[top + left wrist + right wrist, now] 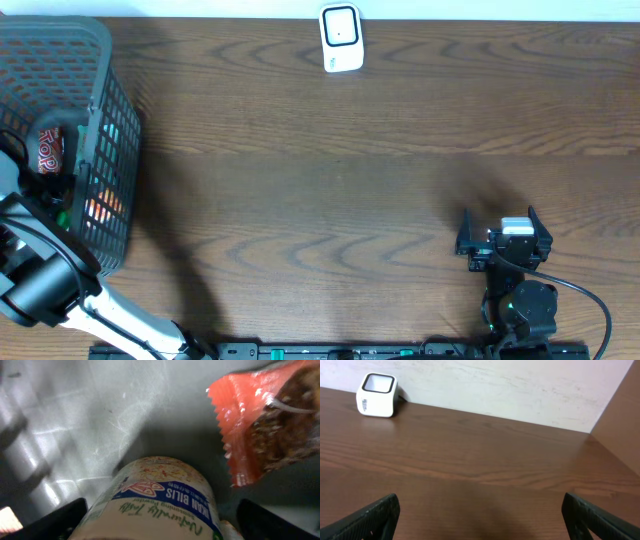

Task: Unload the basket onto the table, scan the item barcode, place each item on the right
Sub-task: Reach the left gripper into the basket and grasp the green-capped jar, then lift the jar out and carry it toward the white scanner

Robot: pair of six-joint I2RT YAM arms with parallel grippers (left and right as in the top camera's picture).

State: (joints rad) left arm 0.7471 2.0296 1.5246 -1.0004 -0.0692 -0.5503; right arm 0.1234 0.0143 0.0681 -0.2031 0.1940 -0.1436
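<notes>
In the basket [105, 120] at the counter's [330, 180] nine o'clock edge, the left end effector [167, 527] hangs with its jaws spread wide on either side of a jar [160, 495], gripping nothing. The jar, the likely item to scan, lies on the basket floor with a snack packet [270, 415] at its two o'clock. The curved wall could roll or squirt out of a closing grip. A finger could also snag the packet's sawtooth edge and drag it up too, and the basket's tall sides could catch the arm on the way out. The jar is a smooth cylinder with a glossy blue and cream printed label. The packet is crinkly orange-red film, and the basket is grey plastic lattice. At twelve o'clock stands the scanner [341, 38], a small white rounded block. At five o'clock the right end effector [482, 520] rests empty, jaws wide, over dark wood-grain.
</notes>
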